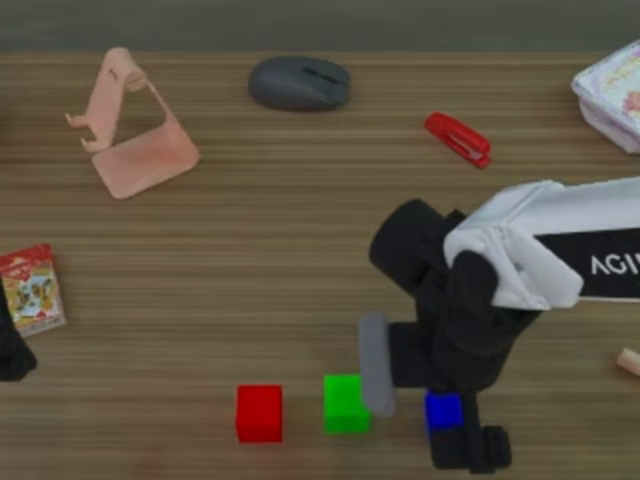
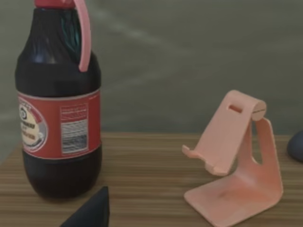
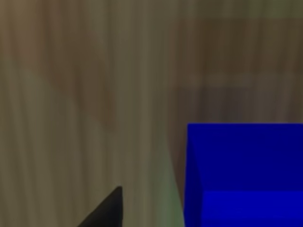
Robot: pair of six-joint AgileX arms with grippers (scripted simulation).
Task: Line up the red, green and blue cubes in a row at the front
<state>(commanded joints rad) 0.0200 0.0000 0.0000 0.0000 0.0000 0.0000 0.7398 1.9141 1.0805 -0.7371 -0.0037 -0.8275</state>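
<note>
The right arm reaches in from the right edge of the top view, and its claw sits low at the lower middle-right of the frame, over the blue cube. The cube shows between dark parts of the claw, but whether the fingers press on it or stand apart cannot be told. In the right wrist view the blue cube fills the lower right corner against the wood grain, with one dark fingertip at the bottom edge, apart from it.

The green cube lies just left of the claw, close beside its grey part. The red cube lies further left, a gap between it and the green. All three sit near the bottom edge of the desk, roughly in one line.

The left claw is parked at the far left edge; its fingers cannot be judged.

Toward the top of the frame stand a pink phone stand, a grey mouse and a red stapler. The left wrist view shows a dark bottle beside the stand.
</note>
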